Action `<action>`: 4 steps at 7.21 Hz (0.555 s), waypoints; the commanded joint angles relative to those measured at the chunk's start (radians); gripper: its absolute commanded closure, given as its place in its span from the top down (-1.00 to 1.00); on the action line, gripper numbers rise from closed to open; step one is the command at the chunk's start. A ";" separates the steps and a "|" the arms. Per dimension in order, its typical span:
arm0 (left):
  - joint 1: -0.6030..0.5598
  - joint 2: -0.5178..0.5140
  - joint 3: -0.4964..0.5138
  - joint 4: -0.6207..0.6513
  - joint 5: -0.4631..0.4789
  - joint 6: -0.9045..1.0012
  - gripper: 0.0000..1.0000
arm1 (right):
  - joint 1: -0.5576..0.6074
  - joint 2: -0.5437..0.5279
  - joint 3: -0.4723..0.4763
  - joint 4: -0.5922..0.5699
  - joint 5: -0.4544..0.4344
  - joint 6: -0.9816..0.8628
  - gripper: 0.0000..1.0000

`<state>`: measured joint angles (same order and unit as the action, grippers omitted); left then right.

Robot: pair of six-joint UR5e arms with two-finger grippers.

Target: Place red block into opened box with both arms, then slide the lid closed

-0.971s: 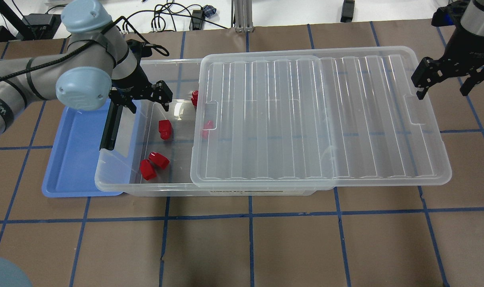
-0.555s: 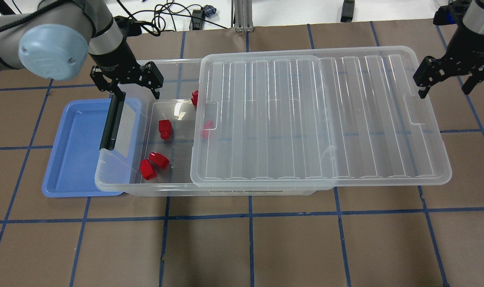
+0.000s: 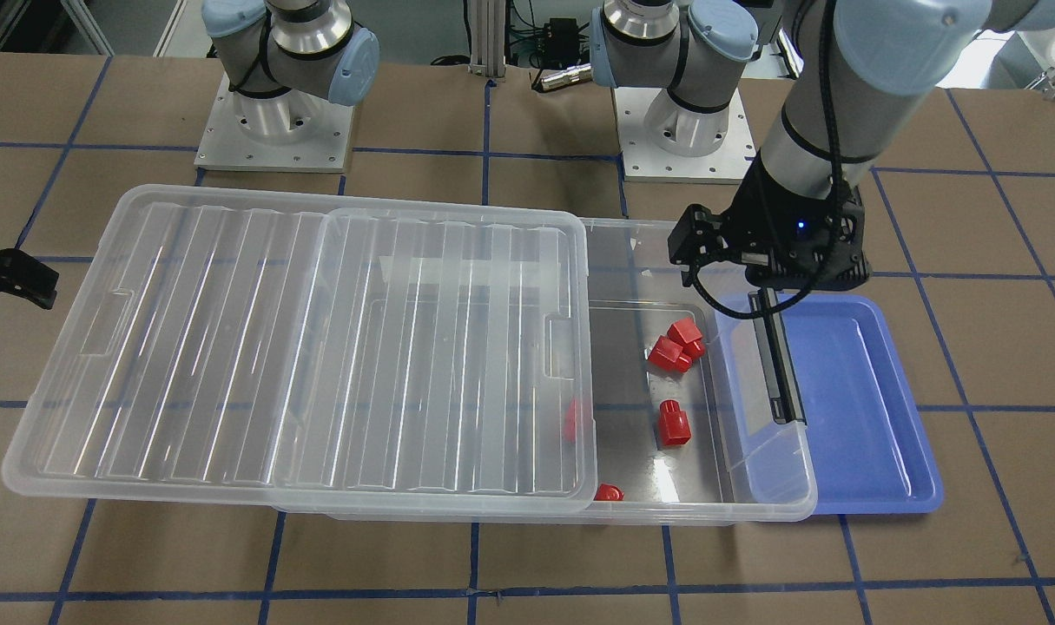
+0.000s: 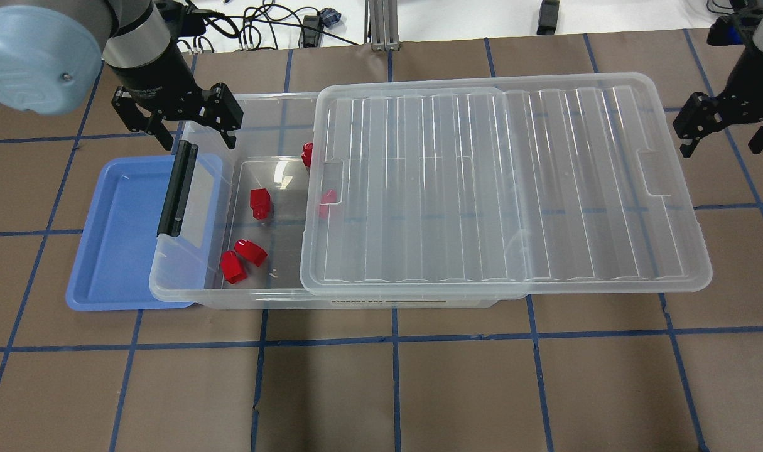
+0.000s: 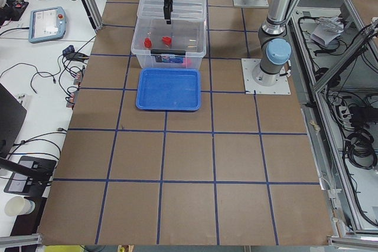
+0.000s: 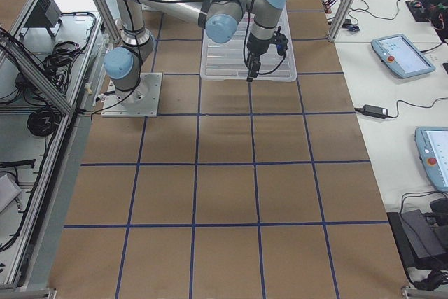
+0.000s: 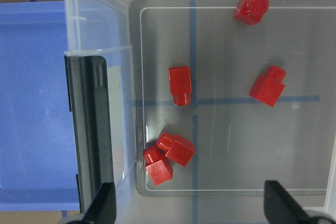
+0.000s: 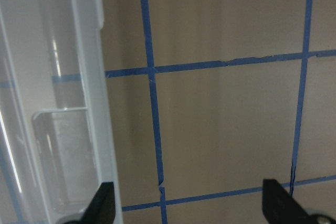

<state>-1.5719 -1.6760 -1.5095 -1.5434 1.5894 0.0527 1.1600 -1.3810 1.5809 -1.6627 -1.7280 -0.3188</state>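
Five red blocks (image 4: 260, 204) lie in the box (image 4: 243, 296) at its uncovered left end. The lid (image 4: 507, 188) sits offset right, overhanging. Both spread wide, empty: left end effector (image 4: 196, 132) above that end, right end effector (image 4: 725, 141) just off the lid's right edge.

Bright red blocks (image 4: 260, 204), clear ribbed lid (image 4: 507, 188), clear box (image 4: 243, 295) with black bar (image 4: 178, 188), blue tray (image 4: 124, 238), brown counter (image 4: 469, 389) gridded in blue tape (image 4: 394, 339).

Nothing legible: the label strip (image 4: 387, 302) on the box (image 4: 167, 279) front wall and a faint embossed mark (image 7: 289, 151) on its floor are too blurred to read.
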 commanded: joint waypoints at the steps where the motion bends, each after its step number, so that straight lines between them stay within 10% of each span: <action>1: -0.034 0.033 0.003 0.000 0.023 -0.001 1.00 | -0.025 0.031 0.005 -0.012 -0.015 -0.002 1.00; 4: -0.036 0.036 0.003 0.000 0.029 -0.001 1.00 | -0.017 0.043 0.039 -0.015 -0.001 0.000 1.00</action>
<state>-1.6059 -1.6398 -1.5056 -1.5433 1.6168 0.0521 1.1398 -1.3485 1.6051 -1.6767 -1.7355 -0.3156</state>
